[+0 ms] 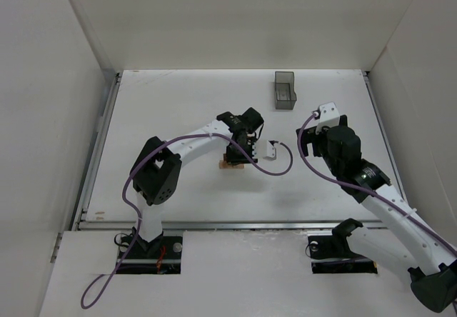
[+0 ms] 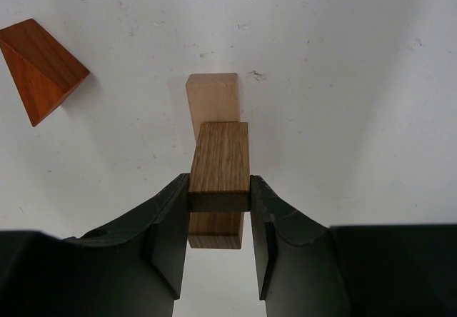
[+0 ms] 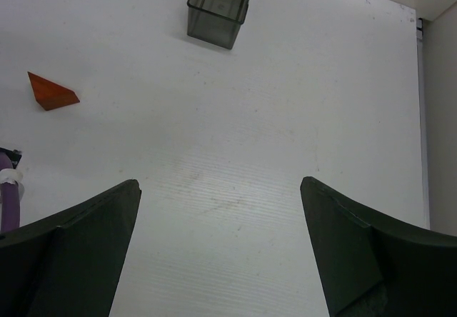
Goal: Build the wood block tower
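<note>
In the left wrist view, my left gripper (image 2: 220,181) is shut on a brown wooden block (image 2: 221,156), its jaws pressing both long sides. Directly beneath it shows the end of another brown block (image 2: 214,240). A pale tan block (image 2: 212,97) lies on the table just beyond, partly covered by the held one. The orange triangular piece (image 2: 39,63) lies apart at the upper left, and the right wrist view shows it (image 3: 51,92) too. From above, the left gripper (image 1: 239,153) hides most of the blocks (image 1: 230,163). My right gripper (image 3: 220,183) stands wide open over bare table.
A translucent dark grey plastic bin (image 1: 285,90) (image 3: 220,8) stands at the back of the table, ahead of the right gripper. A purple cable (image 1: 282,168) loops between the two arms. White walls close in the table on three sides.
</note>
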